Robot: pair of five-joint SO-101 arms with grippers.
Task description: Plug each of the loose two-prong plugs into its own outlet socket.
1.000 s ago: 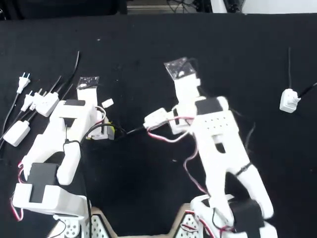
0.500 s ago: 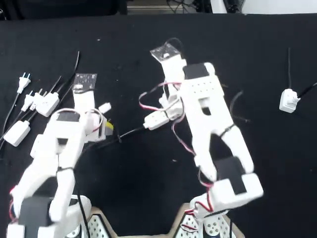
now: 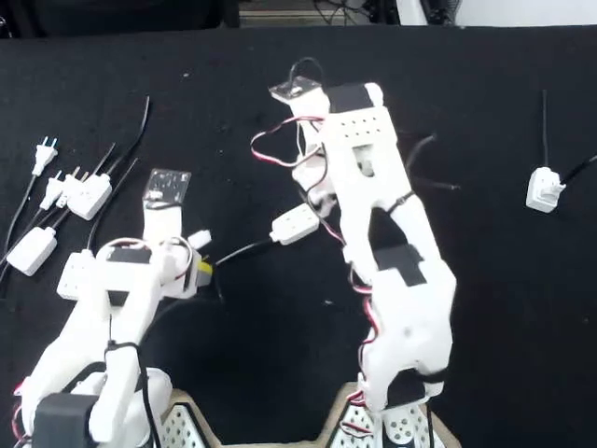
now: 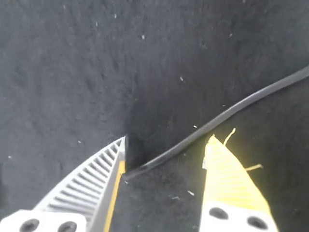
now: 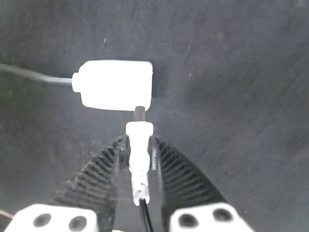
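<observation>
Black fuzzy cloth (image 3: 485, 308) lies under both arms. Spare white plugs (image 3: 89, 196) lie far left, and another boxy socket (image 3: 543, 189) far right. My right gripper (image 5: 140, 145) is clamped on a white plug (image 5: 139, 129), its dark tip at a smooth rounded socket (image 5: 116, 84). My left gripper (image 4: 166, 142) has its jaws apart, with a thin black cord (image 4: 231, 108) between them.

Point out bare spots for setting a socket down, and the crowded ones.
Free: the black cloth between the right arm and the lone socket at the right edge; also the far strip beyond the left arm. Crowded: the plug-and-socket cluster at left, and the middle socket with its cable.
</observation>
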